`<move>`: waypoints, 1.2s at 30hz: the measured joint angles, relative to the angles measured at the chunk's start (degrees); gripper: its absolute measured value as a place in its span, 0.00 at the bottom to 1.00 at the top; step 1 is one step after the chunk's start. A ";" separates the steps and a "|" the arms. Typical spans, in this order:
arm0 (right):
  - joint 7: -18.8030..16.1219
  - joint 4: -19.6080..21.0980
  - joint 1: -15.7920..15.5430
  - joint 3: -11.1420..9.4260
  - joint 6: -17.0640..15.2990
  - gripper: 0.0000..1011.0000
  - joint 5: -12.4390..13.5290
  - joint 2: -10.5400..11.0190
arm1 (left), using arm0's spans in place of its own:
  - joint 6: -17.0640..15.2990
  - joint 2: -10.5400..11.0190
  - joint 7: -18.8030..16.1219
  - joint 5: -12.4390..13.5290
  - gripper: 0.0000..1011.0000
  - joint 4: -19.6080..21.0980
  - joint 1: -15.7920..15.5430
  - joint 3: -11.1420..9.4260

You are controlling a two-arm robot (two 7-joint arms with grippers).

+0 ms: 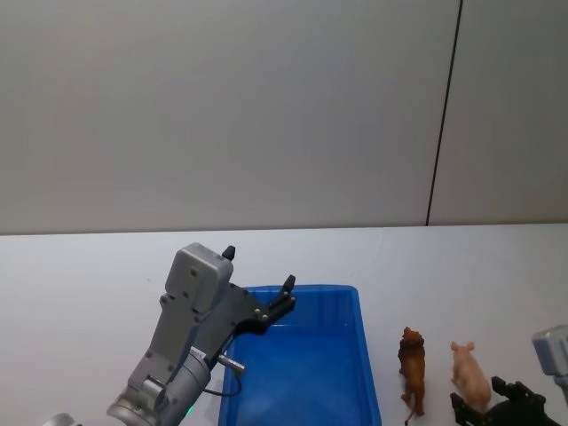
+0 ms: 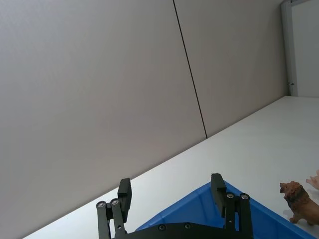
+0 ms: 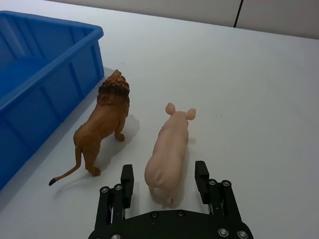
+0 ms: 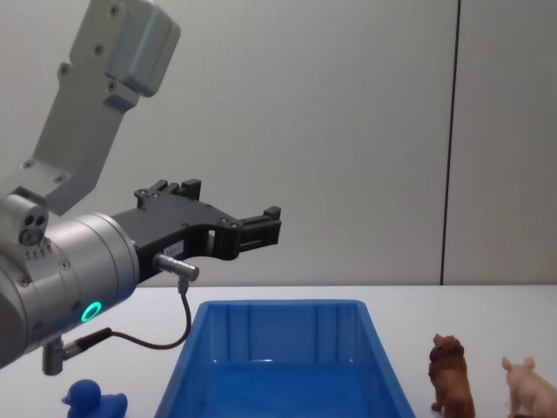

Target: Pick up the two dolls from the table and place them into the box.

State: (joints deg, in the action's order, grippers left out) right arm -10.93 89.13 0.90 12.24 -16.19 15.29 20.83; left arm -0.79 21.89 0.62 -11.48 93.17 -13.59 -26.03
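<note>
- Fingers (image 3: 127, 181) of the right gripper (image 3: 164, 172) are spread, one on each side of the rear of the pig (image 3: 169, 149). They are low over the worktop (image 3: 249, 89) and have not closed on it; whether either pad touches the pig cannot be told.
- Left gripper (image 2: 171, 191) hangs raised over the box (image 3: 50, 74), near its far left corner, with its fingers spread and holding nothing.
- Both dolls stand on the worktop to the right of the box. The lion (image 3: 104, 124) is just beside the box wall, and the pig is just beside the lion on the side away from the box.
- What can be seen of the box's inside holds no doll, so by the look of it neither placement is done.
- The step in hand looks like the first pick: a grasp on the pig is lined up but not made.
- Left to do, as judged: close on the pig, lift it, carry it over the rim and let go, then do the same for the lion.
- A small blue duck (image 4: 91, 399) sits on the worktop left of the box, apart from the dolls.
</note>
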 joint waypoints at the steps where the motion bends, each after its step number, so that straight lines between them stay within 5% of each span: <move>1: -0.01 -0.18 0.08 -0.01 -0.07 0.77 0.08 -0.06 | 0.00 0.00 0.00 0.00 0.99 0.00 0.00 0.00; 11: -0.09 -2.03 1.11 -0.29 -0.49 0.42 1.32 -0.59 | 0.00 0.00 0.00 0.00 0.99 0.00 0.00 0.00; 15: 0.00 -2.45 1.42 -0.40 -0.08 0.36 1.67 -0.75 | 0.00 0.00 0.00 0.00 0.99 0.00 0.00 0.00; 36: -1.36 0.04 4.09 -0.95 5.74 0.36 0.38 -1.24 | 0.00 0.00 0.00 0.00 0.99 0.00 0.00 0.00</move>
State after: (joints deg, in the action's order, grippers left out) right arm -12.30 89.16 4.99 11.29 -10.45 15.67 19.59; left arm -0.79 21.89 0.63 -11.48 93.17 -13.59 -26.03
